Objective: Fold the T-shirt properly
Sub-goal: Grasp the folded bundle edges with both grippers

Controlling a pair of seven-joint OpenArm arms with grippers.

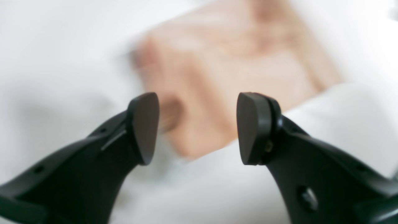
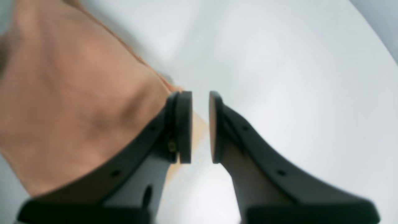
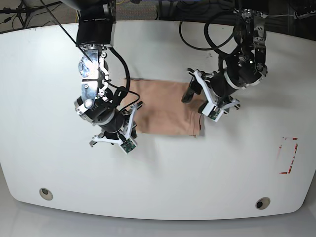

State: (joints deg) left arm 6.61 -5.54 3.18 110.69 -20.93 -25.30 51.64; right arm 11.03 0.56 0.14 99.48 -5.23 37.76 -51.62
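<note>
Both arms are black, with silver metal plates on the one at the upper left of the base view and black cables looping off each. The left gripper (image 1: 197, 128) and right gripper (image 2: 200, 127) have curved black fingers with flat dark pads and small screw holes.

Peach soft cotton-like cloth T-shirt (image 3: 165, 112): matt, lightly creased, fine wrinkles across folded panel; blurred in both wrist views

White oval table (image 3: 197, 177): smooth hard top, faint sheen, slight glare near edges

Left gripper (image 1: 197, 128): black moulded plastic fingers, semi-gloss; flat pads (image 1: 146, 127) dull, rubbery, dark grey; small brass-coloured screw beside one pad

Right gripper (image 2: 200, 127): same black plastic, satin finish, flat matt pads

Arm links in base view: bare silvery metal brackets, black housings, black rubbery cables
</note>
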